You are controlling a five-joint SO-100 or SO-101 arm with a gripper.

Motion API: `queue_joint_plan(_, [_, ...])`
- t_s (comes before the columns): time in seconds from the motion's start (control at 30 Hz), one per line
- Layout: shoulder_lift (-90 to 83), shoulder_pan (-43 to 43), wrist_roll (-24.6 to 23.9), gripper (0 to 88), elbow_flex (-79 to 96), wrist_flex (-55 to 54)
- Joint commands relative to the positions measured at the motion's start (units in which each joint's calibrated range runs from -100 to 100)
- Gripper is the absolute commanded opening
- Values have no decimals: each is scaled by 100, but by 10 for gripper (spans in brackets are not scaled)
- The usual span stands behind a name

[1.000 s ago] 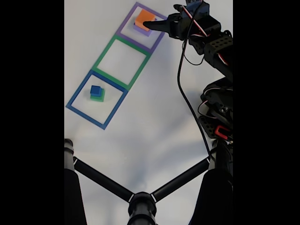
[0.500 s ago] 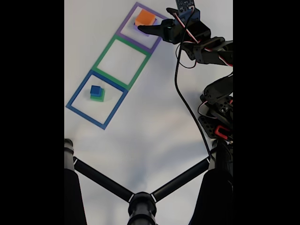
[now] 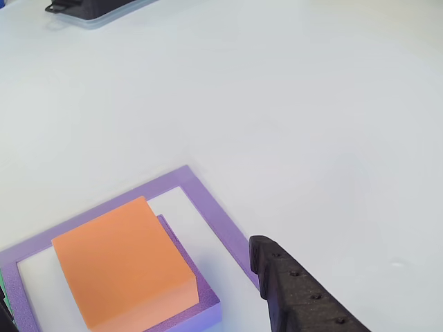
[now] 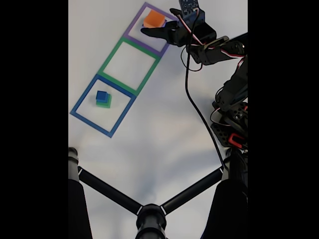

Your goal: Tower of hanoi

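Pincer hung beside my orange block, jaw state unclear; the block sat on a purple slab inside the purple frame. It looked light and rigid, best gripped across opposite flat sides.

Bright, even light, soft faint shadows; the fixed view has black side bars.

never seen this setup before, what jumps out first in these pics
Three coloured square frames run in a diagonal row across the white table in the fixed view: purple frame, green frame, blue frame. An orange block sits on a purple block inside the purple frame, with the black gripper right beside it. A small blue block sits atop a green block in the blue frame.
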Motion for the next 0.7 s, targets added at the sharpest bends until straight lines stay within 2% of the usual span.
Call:
queue_joint_plan(0.0, [135, -106, 0, 446, -299, -284])
queue_joint_plan(0.67, [832, -403, 0, 440, -781, -664])
